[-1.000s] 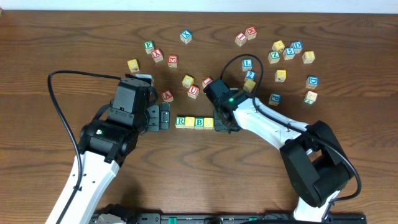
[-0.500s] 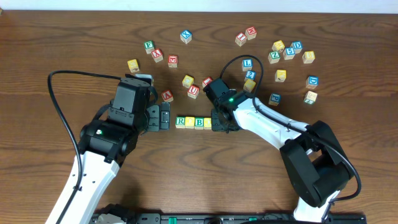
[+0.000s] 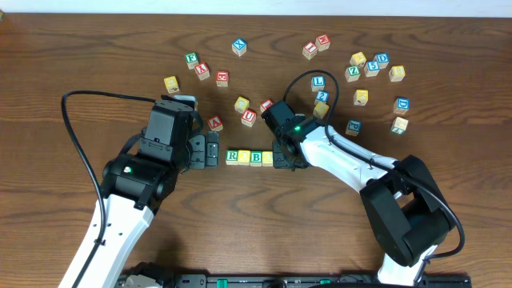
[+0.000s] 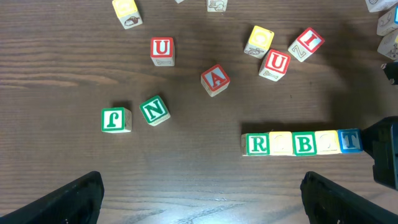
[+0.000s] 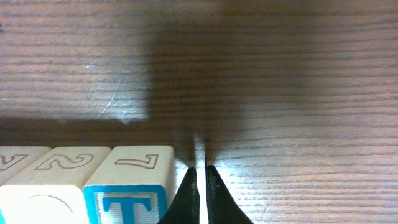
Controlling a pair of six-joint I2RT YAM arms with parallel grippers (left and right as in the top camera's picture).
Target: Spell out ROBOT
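While my right gripper [image 5: 199, 173] sits pinched shut on nothing just beside the blue T block [image 5: 127, 202], the row of blocks [image 4: 305, 144] lies edge to edge on the counter [image 4: 186, 180]: green R, faint yellow, green B, faint yellow, then T. My left gripper [image 3: 208, 150] hangs spread wide and empty off the R end.

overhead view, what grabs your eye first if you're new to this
A tidy row of blocks lies mid-table. The right gripper, fingers shut, sits right beside the blue T block at the row's end. Loose letter blocks scatter across the far side.
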